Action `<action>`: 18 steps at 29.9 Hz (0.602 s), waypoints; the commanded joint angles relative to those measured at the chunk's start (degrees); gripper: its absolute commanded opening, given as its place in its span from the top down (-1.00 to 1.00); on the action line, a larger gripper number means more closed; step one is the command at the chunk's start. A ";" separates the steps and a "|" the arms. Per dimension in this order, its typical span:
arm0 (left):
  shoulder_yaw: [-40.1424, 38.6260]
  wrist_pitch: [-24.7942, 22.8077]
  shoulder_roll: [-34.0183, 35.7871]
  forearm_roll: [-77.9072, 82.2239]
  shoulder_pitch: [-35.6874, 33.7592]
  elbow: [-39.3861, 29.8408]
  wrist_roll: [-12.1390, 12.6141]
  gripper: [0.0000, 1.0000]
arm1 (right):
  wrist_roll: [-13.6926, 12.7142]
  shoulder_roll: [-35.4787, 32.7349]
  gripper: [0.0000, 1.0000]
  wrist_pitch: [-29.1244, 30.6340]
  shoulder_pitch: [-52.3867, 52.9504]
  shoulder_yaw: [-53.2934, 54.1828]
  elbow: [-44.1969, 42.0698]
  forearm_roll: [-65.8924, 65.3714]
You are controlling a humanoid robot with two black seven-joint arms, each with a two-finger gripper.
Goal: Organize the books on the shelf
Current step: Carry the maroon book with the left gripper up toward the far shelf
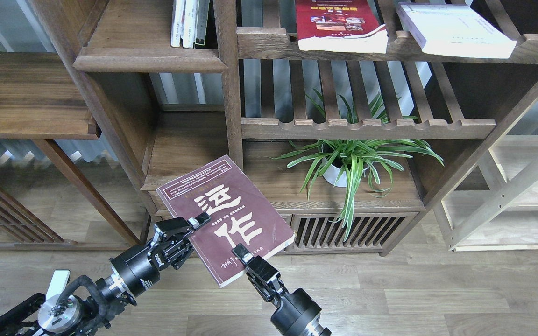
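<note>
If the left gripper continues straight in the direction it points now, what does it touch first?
Nothing new at first: the left gripper already grips the maroon book. Beyond the book, its line seems to lead toward the potted plant, but depth is unclear.
</note>
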 commanded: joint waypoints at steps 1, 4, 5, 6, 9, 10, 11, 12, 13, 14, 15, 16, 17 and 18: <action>-0.85 0.00 0.05 -0.05 0.51 -0.29 0.01 1.00 | 0.00 0.01 -0.56 0.00 0.30 1.57 0.01 -0.05; -1.46 0.00 0.84 -0.05 0.78 -0.99 0.01 1.00 | 0.00 0.01 -0.98 0.00 0.38 5.34 -0.51 0.04; -1.64 0.00 0.93 -0.05 1.04 -1.34 0.01 1.00 | 0.09 0.01 -0.99 0.00 0.30 6.31 -0.69 0.12; -1.99 0.00 1.01 -0.05 1.30 -1.60 0.01 1.00 | 0.09 0.01 -0.99 0.00 0.21 7.37 -0.86 0.13; -3.66 0.00 1.01 0.13 2.01 -2.39 0.01 1.00 | 0.09 0.01 -0.99 0.00 0.03 11.06 -4.62 0.21; -4.10 0.00 0.93 0.30 2.18 -2.48 0.01 1.00 | 0.00 0.01 -0.99 0.00 0.03 12.03 -6.56 0.21; -4.54 0.00 0.93 0.91 2.36 -2.48 0.01 1.00 | 0.00 0.01 -0.99 0.00 0.21 12.99 -8.67 0.13; -5.41 0.00 0.93 2.49 2.62 -2.57 0.01 1.00 | 0.00 0.01 -0.99 0.00 0.30 13.96 -11.21 0.21; -6.38 0.00 0.84 3.89 2.97 -2.66 0.01 1.00 | 0.00 0.01 -0.99 0.00 0.30 14.84 -12.63 0.21; -7.61 0.00 0.66 5.39 3.41 -3.01 0.01 1.00 | 0.00 0.01 -0.99 0.00 0.30 15.72 -13.77 0.21; -9.18 0.00 0.49 6.97 4.11 -3.62 0.01 1.00 | 0.00 0.01 -0.99 0.00 0.30 16.86 -14.92 0.30; -10.16 0.00 0.49 8.12 4.64 -4.32 0.01 1.00 | 0.00 0.01 -0.99 0.00 0.30 17.65 -15.97 0.39; -11.47 0.00 0.49 9.61 5.08 -5.46 0.01 1.00 | 0.00 0.01 -0.99 0.00 0.30 18.88 -17.46 0.39; -12.44 0.00 0.40 10.58 5.43 -6.26 0.01 1.00 | 0.00 0.01 -0.99 0.00 0.30 19.94 -18.61 0.48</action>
